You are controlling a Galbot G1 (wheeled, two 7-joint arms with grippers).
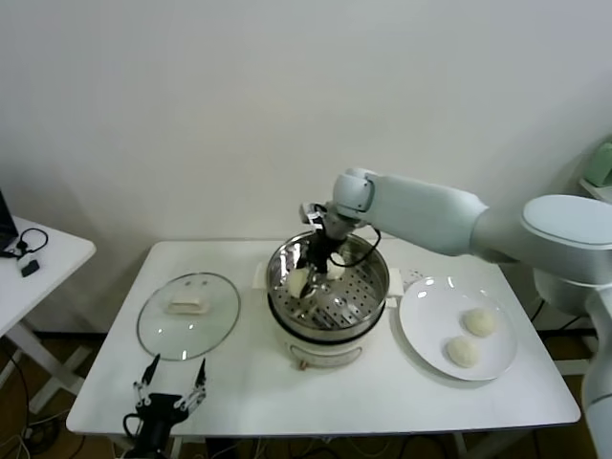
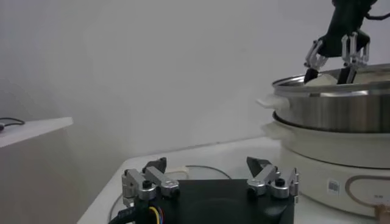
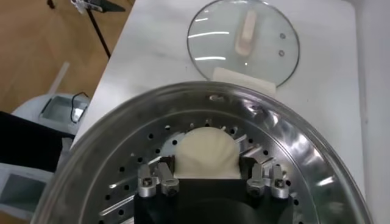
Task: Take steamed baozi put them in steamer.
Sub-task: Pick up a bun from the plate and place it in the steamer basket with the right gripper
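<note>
White wall (image 1: 191, 96) behind white table (image 1: 287, 402). Steamer (image 1: 330, 296) at table centre; lid (image 1: 187, 316) left, plate (image 1: 457, 325) right holding two baozi (image 1: 479, 322). Right gripper (image 1: 308, 277) inside steamer, clamped on baozi (image 3: 206, 152). Left gripper (image 1: 172, 387) at table's front edge, fingers apart.

1. The steamer (image 1: 328, 301) stands mid-table (image 1: 287, 402).
2. The glass lid (image 1: 187, 315) lies flat to its left.
3. The plate (image 1: 430, 335) sits to its right, carrying two baozi (image 1: 471, 337).
4. The right gripper (image 1: 308, 277) reaches into the steamer, closed on one bun (image 3: 205, 153).
5. The left gripper (image 1: 172, 390) hangs at the table's front-left edge.
</note>
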